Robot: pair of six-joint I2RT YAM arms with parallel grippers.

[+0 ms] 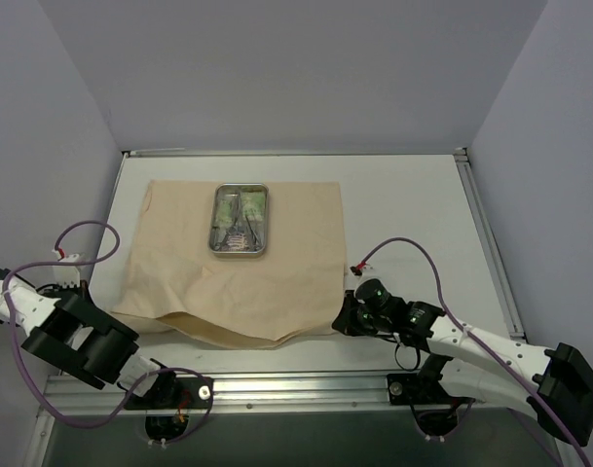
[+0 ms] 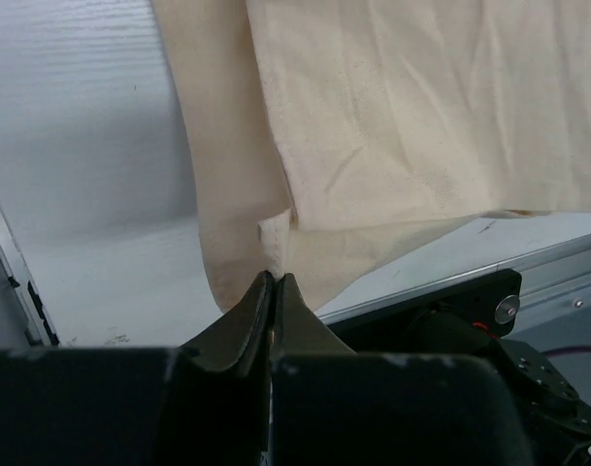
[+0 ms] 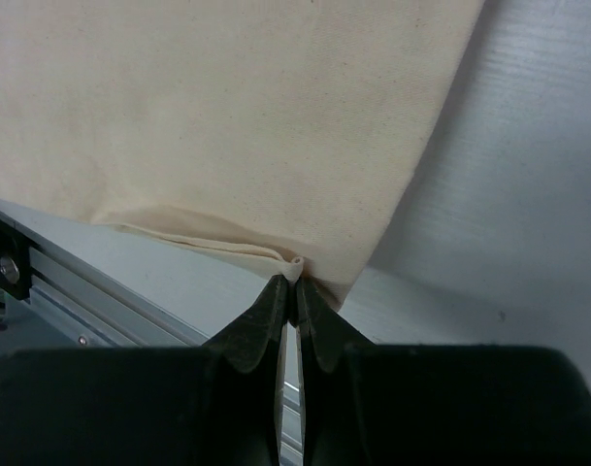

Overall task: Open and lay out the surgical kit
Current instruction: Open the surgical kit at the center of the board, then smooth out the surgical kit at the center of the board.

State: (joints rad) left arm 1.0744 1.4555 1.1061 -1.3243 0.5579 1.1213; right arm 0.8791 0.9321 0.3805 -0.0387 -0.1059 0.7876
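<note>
The beige cloth wrap (image 1: 277, 268) lies spread open as a sheet on the white table. A small rectangular steel tray (image 1: 216, 220) stands on its far middle. In it lie steel scissor-like instruments (image 1: 240, 232) and green/white packets (image 1: 256, 203). My left gripper (image 1: 121, 323) is shut on the cloth's near-left corner. In the left wrist view the left gripper (image 2: 277, 277) pinches a fold of the cloth (image 2: 402, 116). My right gripper (image 1: 343, 317) is shut on the near-right corner. In the right wrist view the right gripper (image 3: 295, 282) pinches the cloth's (image 3: 227, 116) hem. The cloth's near edge is folded under and sags between the grippers.
An aluminium rail (image 1: 306, 387) runs along the table's near edge, and another rail (image 1: 486, 233) along the right side. Purple cables (image 1: 92, 229) loop beside each arm. Grey walls close in the left, right and back.
</note>
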